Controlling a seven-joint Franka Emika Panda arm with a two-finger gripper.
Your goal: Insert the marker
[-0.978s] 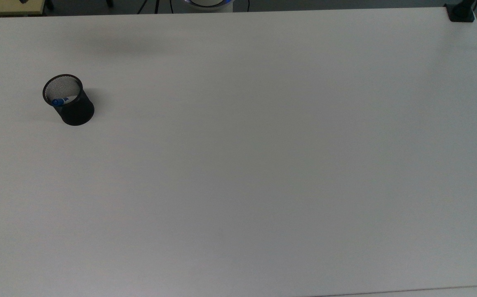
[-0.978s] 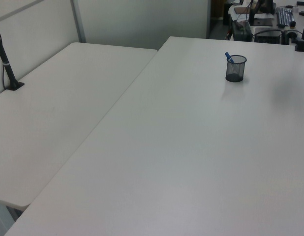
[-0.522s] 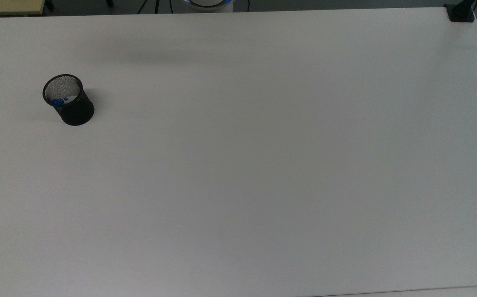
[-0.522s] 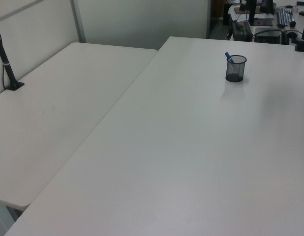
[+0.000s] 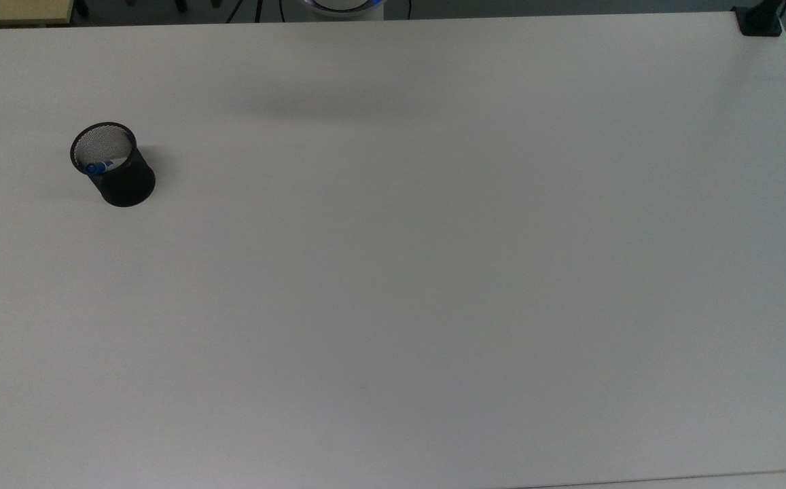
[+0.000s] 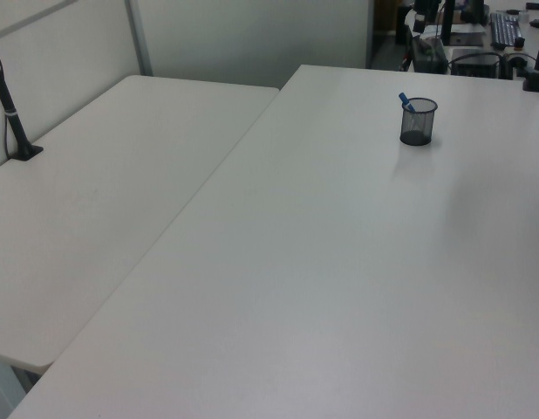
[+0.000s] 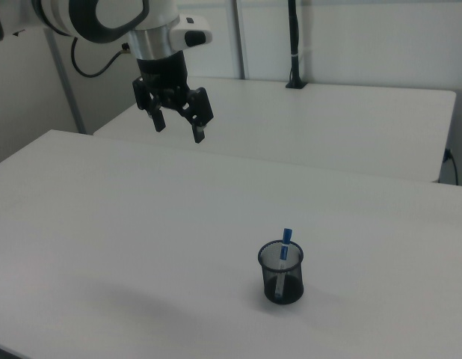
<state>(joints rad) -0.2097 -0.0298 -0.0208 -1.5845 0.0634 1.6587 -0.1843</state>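
**Marker stands in the mesh cup, claw released high above the bench**

In the right view, the robot arm's claw (image 7: 179,129) hangs in the air in the upper left part of the picture, well above the white bench (image 7: 126,224). Its two black fingers (image 7: 200,129) point downward and are spread apart, holding nothing. The white and black wrist of the arm rises from the claw to the top edge of the picture.

Well apart from the claw, lower and toward the right view's right, a black mesh cup (image 7: 280,274) stands upright on the bench. The marker (image 7: 285,247) is inside this cup, leaning slightly, with its blue end sticking up above the rim and its white barrel showing through the mesh.

In the top view, the cup (image 5: 114,166) sits near the left side of the bench (image 5: 433,272), and the marker's blue end (image 5: 94,168) rests against the near inner wall of the cup. A soft shadow lies on the bench toward the top of the picture, right of the cup.

In the left view, the cup (image 6: 418,122) stands toward the far right part of the bench (image 6: 322,262), with the marker's blue end (image 6: 405,102) poking up at the rim on the left view's left. A second white table (image 6: 95,192) adjoins the bench on the left view's left, with a black pole (image 6: 12,118) clamped at its edge.
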